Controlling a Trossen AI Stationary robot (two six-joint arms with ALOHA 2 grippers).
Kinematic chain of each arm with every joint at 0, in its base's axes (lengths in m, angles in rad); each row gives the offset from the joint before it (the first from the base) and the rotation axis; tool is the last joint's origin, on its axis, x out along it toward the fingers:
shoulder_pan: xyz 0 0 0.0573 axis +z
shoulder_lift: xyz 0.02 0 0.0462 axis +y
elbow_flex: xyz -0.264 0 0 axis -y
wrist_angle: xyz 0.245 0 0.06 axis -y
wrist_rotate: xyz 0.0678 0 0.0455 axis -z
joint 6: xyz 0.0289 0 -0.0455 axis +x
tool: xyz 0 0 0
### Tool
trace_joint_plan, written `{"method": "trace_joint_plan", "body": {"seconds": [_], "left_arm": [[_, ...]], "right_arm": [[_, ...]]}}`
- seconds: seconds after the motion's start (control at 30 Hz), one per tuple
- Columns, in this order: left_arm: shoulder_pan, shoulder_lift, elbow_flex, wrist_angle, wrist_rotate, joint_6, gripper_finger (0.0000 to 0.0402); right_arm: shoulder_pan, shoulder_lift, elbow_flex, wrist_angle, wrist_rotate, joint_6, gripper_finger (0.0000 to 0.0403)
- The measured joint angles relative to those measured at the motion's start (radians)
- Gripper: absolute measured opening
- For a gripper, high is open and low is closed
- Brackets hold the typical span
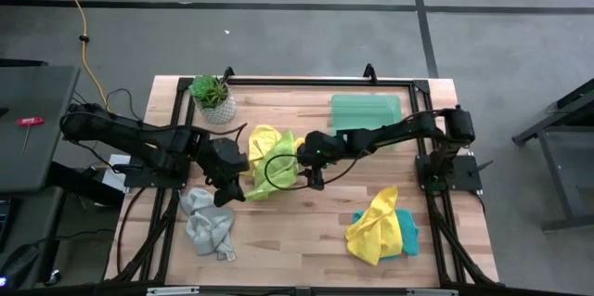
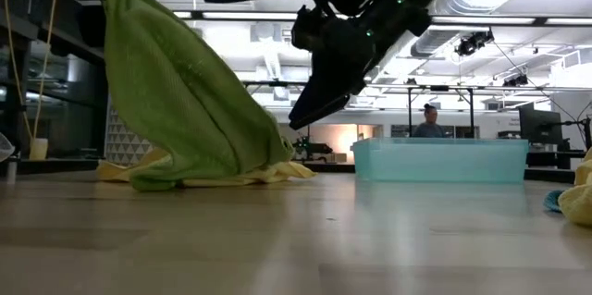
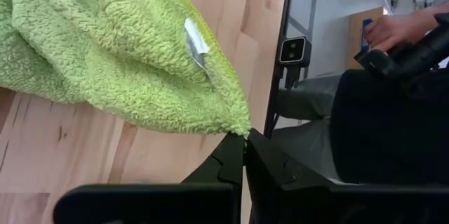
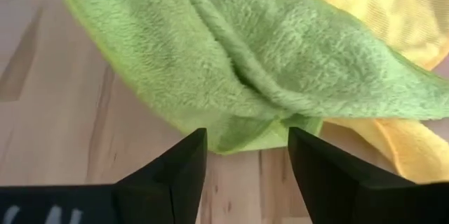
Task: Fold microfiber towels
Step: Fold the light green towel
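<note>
A lime green towel [image 1: 276, 172] is lifted by one corner, and its lower end [image 2: 157, 180] rests on a yellow towel [image 1: 264, 137] lying flat on the table's middle. My left gripper [image 3: 244, 138] is shut on that raised corner; in the low view the cloth [image 2: 176, 92] slopes from it down to the table. My right gripper [image 4: 247, 159] is open and slants down just short of the green towel's low bunched end [image 4: 245, 129], touching nothing. A white label [image 3: 195, 41] is sewn to the towel near the held corner. My left gripper pinches the green towel's corner tip [image 3: 242, 128] between its two fingers, only at their free ends. That corner is lifted clear, and the cloth hangs slanting away from it, drawn fairly straight, with its far end on the yellow towel.
A grey towel [image 1: 209, 224] lies crumpled near the front left. A yellow towel on a teal one [image 1: 379, 228] lies at the front right. A translucent green tray [image 1: 367, 110] stands at the back right and a potted plant [image 1: 212, 97] at the back left. A person [image 2: 428, 121] is beyond the table.
</note>
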Motion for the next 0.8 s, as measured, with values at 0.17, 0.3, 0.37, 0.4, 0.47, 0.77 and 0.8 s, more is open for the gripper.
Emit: {"method": "trace_joint_plan", "body": {"seconds": [0.17, 0.3, 0.37, 0.4, 0.47, 0.77, 0.8], "left_arm": [[0.000, 0.000, 0.000, 0.000, 0.000, -0.003, 0.0000], [0.000, 0.000, 0.000, 0.001, 0.000, -0.003, 0.0000], [0.000, 0.000, 0.000, 0.001, 0.000, -0.003, 0.0000], [0.000, 0.000, 0.000, 0.001, 0.000, -0.003, 0.0000], [0.000, 0.000, 0.000, 0.001, 0.000, -0.003, 0.0000], [0.000, 0.000, 0.000, 0.001, 0.001, -0.003, 0.0000], [0.000, 0.000, 0.000, 0.001, 0.001, -0.003, 0.0000]], "right_arm": [[-0.013, 0.026, 0.000, 0.026, 0.001, -0.002, 0.0193], [-0.013, 0.062, 0.000, 0.059, 0.001, -0.002, 0.0193], [-0.012, 0.074, 0.000, 0.080, 0.002, 0.002, 0.0193], [-0.012, 0.076, 0.000, 0.085, 0.003, 0.005, 0.0193], [-0.012, 0.076, 0.000, 0.093, 0.008, 0.003, 0.0193], [-0.012, 0.087, 0.000, 0.088, 0.036, -0.004, 0.0188], [-0.012, 0.089, 0.000, 0.100, 0.036, 0.005, 0.0182]]}}
